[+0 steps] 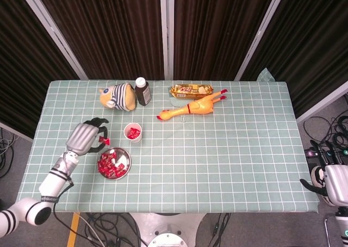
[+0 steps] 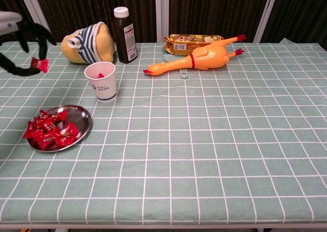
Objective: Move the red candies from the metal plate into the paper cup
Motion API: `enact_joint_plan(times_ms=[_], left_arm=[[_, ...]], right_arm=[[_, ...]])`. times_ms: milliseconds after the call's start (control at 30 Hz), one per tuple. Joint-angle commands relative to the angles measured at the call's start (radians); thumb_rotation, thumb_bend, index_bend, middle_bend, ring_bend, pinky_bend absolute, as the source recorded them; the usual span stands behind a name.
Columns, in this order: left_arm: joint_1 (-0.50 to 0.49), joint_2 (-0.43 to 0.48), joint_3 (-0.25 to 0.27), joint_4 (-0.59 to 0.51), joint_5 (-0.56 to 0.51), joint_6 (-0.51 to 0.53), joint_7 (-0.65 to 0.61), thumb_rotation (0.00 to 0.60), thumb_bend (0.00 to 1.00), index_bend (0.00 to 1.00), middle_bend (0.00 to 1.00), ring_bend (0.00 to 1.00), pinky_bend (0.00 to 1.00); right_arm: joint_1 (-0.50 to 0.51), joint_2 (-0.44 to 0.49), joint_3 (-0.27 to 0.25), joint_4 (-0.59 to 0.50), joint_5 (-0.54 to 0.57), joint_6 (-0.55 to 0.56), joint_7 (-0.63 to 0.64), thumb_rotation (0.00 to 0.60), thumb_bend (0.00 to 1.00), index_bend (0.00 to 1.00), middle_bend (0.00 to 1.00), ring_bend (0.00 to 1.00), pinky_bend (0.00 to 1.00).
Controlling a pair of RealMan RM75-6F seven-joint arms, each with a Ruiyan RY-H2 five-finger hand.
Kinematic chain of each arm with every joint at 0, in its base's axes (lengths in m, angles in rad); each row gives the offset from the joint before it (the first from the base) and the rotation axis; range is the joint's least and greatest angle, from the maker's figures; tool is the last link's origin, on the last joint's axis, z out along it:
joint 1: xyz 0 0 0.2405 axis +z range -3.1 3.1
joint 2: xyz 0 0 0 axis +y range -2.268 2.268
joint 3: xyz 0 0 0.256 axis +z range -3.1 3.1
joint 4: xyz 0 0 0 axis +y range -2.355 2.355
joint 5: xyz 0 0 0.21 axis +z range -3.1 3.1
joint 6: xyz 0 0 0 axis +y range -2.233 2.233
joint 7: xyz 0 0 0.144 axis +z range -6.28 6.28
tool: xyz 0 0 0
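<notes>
Green checked table [image 1: 217, 143] w/ dark curtains behind | left hand [image 1: 86, 139] left of centre, pinching one red candy [image 2: 39, 64] above table, just left of paper cup [image 1: 133, 133] | more candies [image 1: 111, 164] on metal plate [image 1: 125, 156] lower left | right hand [image 1: 330, 183] lower right edge, off table, grip can't tell

No legible text; print on paper cup [image 2: 101, 80], bottle [image 2: 124, 35], snack packet [image 2: 190, 41] too blurred.
</notes>
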Motion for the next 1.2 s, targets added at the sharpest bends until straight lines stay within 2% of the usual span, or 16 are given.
enact_joint_plan(times_ms=[33,400,600,733,833,933,1200], left_arm=[[-0.080,-0.014,-0.041,-0.008,-0.010,-0.078,0.001,0.600,0.37,0.64,0.34,0.24,0.38],[-0.217,-0.125,-0.080,0.087,-0.115,-0.187,0.095,0.600,0.37,0.64,0.34,0.24,0.38],[-0.266,-0.168,-0.079,0.155,-0.194,-0.241,0.151,0.600,0.37,0.63,0.34,0.24,0.38],[-0.285,-0.185,-0.068,0.178,-0.243,-0.263,0.189,0.600,0.37,0.57,0.34,0.24,0.38],[-0.292,-0.176,-0.058,0.167,-0.270,-0.278,0.208,0.600,0.37,0.50,0.33,0.23,0.37],[-0.286,-0.160,-0.056,0.135,-0.268,-0.257,0.198,0.600,0.37,0.39,0.31,0.22,0.36],[-0.209,-0.060,-0.042,-0.007,-0.192,-0.115,0.139,0.600,0.36,0.35,0.30,0.22,0.36]], right_arm=[[0.000,-0.001,0.000,0.002,0.003,-0.002,0.001,0.600,0.02,0.07,0.23,0.05,0.22],[0.001,0.000,0.003,0.011,0.016,-0.008,0.009,0.600,0.02,0.07,0.23,0.05,0.22],[0.005,-0.001,0.006,0.019,0.021,-0.015,0.017,0.600,0.02,0.07,0.23,0.05,0.22],[0.008,0.000,0.008,0.022,0.025,-0.020,0.021,0.600,0.02,0.07,0.23,0.05,0.22],[0.008,-0.002,0.008,0.026,0.027,-0.022,0.023,0.600,0.02,0.07,0.23,0.05,0.22],[0.011,-0.003,0.009,0.026,0.028,-0.026,0.023,0.600,0.02,0.07,0.23,0.05,0.22],[0.016,-0.003,0.010,0.019,0.019,-0.023,0.017,0.600,0.02,0.07,0.23,0.05,0.23]])
